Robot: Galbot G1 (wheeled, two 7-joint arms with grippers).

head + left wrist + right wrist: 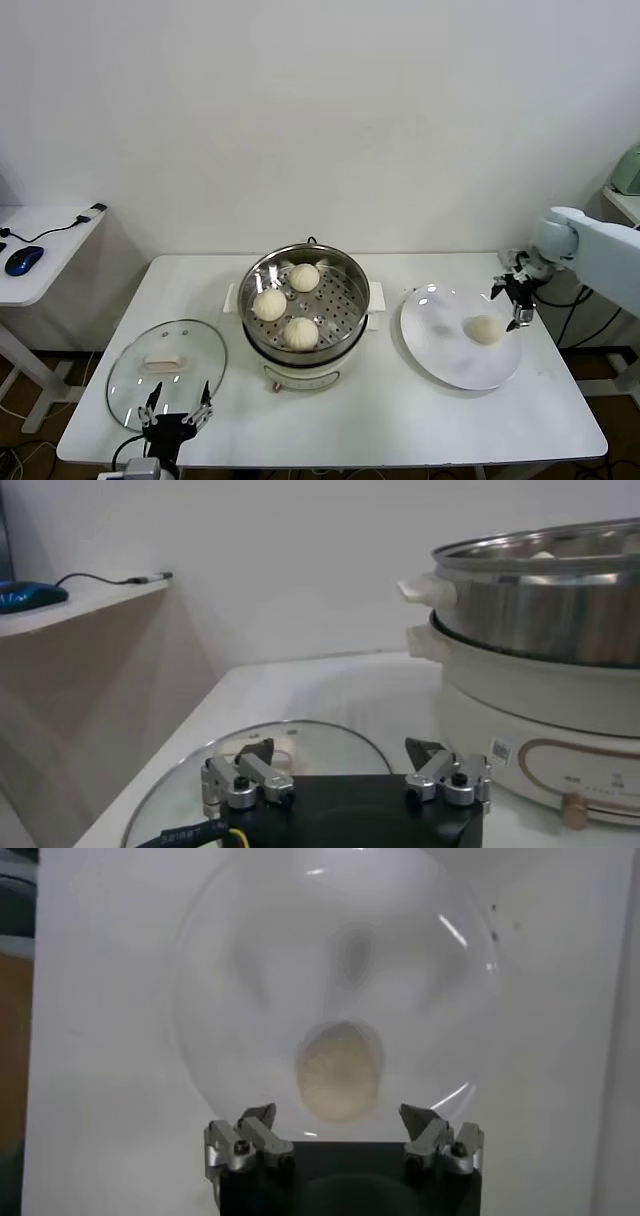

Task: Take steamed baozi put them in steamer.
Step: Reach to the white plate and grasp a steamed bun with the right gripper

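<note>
Right gripper jaws spread wide, nothing between them. One cream-white bun sits on a round white plate, just ahead of the fingertips, lined up with the gap. Plate rests on a white table. Bun not touched.

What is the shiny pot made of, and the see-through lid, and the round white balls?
The steamer looks like polished stainless steel: mirror-bright walls, a tray full of holes, on a white base that seems plastic. The lid looks like clear glass, since the table shows through it. The baozi look like soft, matte dough, creamy and smooth.
</note>
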